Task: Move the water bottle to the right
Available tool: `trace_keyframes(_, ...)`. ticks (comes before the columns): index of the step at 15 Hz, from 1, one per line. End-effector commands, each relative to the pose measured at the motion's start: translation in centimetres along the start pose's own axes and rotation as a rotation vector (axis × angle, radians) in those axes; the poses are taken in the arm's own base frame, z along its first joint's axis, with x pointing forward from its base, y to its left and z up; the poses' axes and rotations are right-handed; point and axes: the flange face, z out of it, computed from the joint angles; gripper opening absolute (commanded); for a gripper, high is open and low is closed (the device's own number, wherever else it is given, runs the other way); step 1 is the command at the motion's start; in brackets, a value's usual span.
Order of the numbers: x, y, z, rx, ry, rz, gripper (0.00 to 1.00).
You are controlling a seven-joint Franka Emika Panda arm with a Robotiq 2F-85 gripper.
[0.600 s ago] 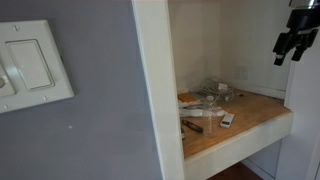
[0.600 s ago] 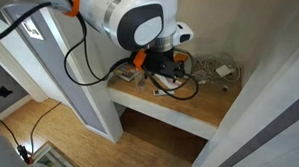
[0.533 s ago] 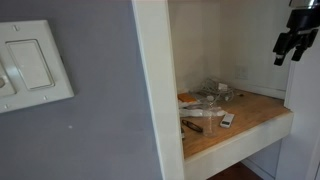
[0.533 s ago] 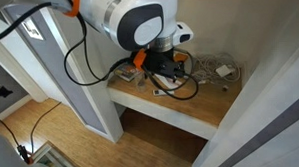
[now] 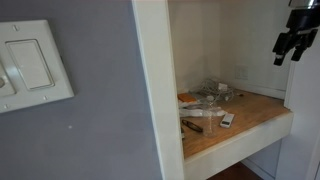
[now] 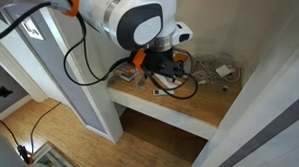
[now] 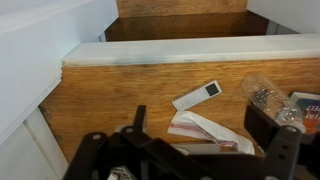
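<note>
The water bottle (image 7: 266, 97), small and clear, shows at the right edge of the wrist view on the wooden shelf (image 7: 110, 100), partly behind my right finger. In an exterior view it seems to stand near the shelf's front edge (image 5: 213, 121). My gripper (image 7: 205, 135) is open and empty, its dark fingers (image 7: 138, 122) wide apart, above a white wrapper with red stripes (image 7: 205, 128). In an exterior view the gripper (image 5: 291, 44) hangs high above the shelf's right end. In an exterior view (image 6: 166, 66) it hovers over the shelf's clutter, and the bottle shows beside it.
A slim white remote-like item (image 7: 196, 95) lies left of the bottle, but right of it in an exterior view (image 5: 227, 119). Crumpled clear plastic (image 5: 211, 96) and an orange item (image 5: 189, 98) lie further back. White walls enclose the nook. The shelf's white front edge (image 7: 180, 50) has open space below it.
</note>
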Motion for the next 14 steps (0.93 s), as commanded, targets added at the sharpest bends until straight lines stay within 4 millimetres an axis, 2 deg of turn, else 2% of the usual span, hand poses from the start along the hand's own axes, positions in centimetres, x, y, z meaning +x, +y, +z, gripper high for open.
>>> trace_keyframes(1,2.0,-3.8,0.4,0.001,-0.025,-0.075,1.0)
trace_keyframes(5,4.5,-10.9,1.3,0.015,-0.028,-0.218,1.0)
trace_keyframes(8,6.3,-15.3,2.1,0.024,-0.024,-0.309,1.0)
trace_keyframes(11,7.9,-18.1,3.6,0.022,-0.024,-0.373,1.0)
trace_keyframes(14,9.1,-19.3,5.5,0.032,-0.025,-0.402,1.0)
